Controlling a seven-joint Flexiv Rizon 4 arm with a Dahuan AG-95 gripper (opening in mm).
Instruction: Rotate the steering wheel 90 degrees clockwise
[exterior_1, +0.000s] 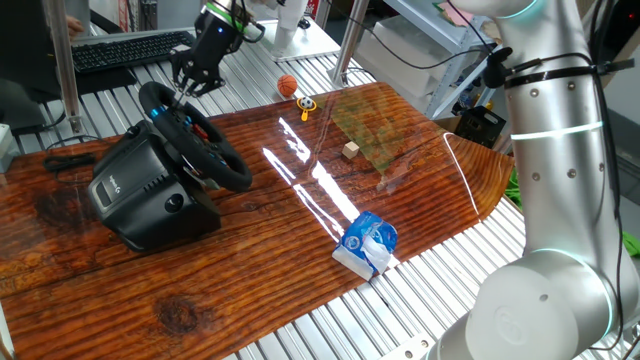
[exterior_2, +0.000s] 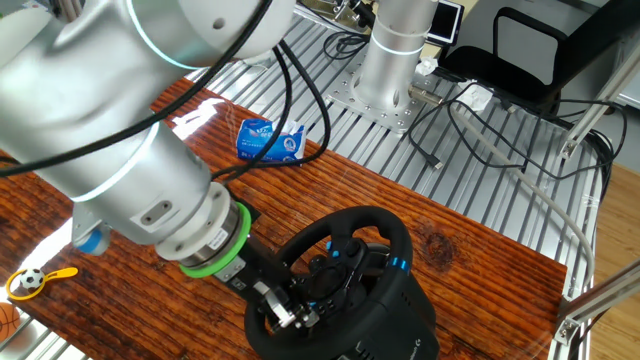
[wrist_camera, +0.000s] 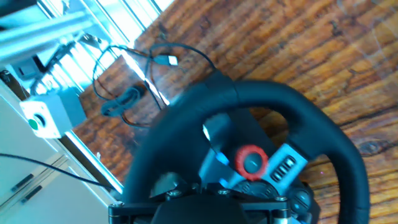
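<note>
The black steering wheel stands tilted on its bulky black base at the left of the wooden board. My gripper is at the wheel's upper far rim, and its fingers look closed on the rim. In the other fixed view the gripper sits on the rim at the wheel's lower left. The hand view is blurred. It shows the rim arcing over the hub with a red button and blue lights. My fingertips are hidden at the bottom edge.
A blue and white packet lies near the board's front edge. A small wooden block, an orange ball and a yellow toy lie further back. A black keyboard is behind. A cable and a white box lie beyond the wheel.
</note>
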